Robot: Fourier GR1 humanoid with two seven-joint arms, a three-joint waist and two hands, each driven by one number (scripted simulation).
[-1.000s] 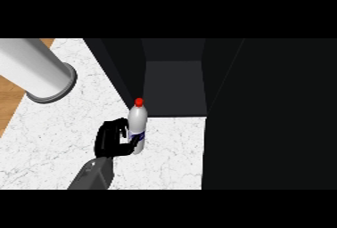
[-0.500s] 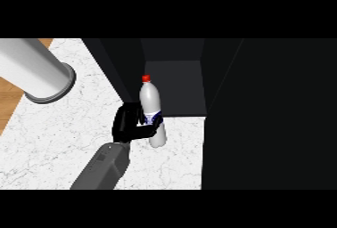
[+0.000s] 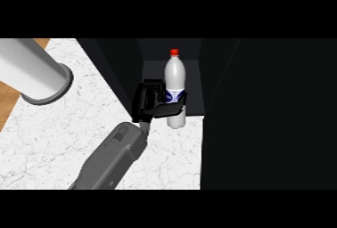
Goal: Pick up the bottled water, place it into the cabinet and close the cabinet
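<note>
The water bottle (image 3: 174, 73) is white with a red cap and a blue label, and it is upright. My left hand (image 3: 148, 100) is shut on it from its left side, with the thumb curled across the label's front. The bottle is at the mouth of the open black cabinet (image 3: 113, 67), its upper part in front of the dark inside and its base over the counter's marble edge there. I cannot tell whether the base touches anything. My grey forearm (image 3: 112, 156) comes in from the lower left. My right hand shows nowhere.
A thick grey cylinder (image 3: 30, 67) is at the far left of the white marble counter (image 3: 59, 147). A large black panel (image 3: 270, 111), probably the cabinet's open door, fills the right side. Wooden floor (image 3: 4, 116) shows past the counter's left edge.
My left hand has carried the bottle up and to the right, from the open counter to the cabinet's opening. The forearm followed. The grey cylinder has not moved.
</note>
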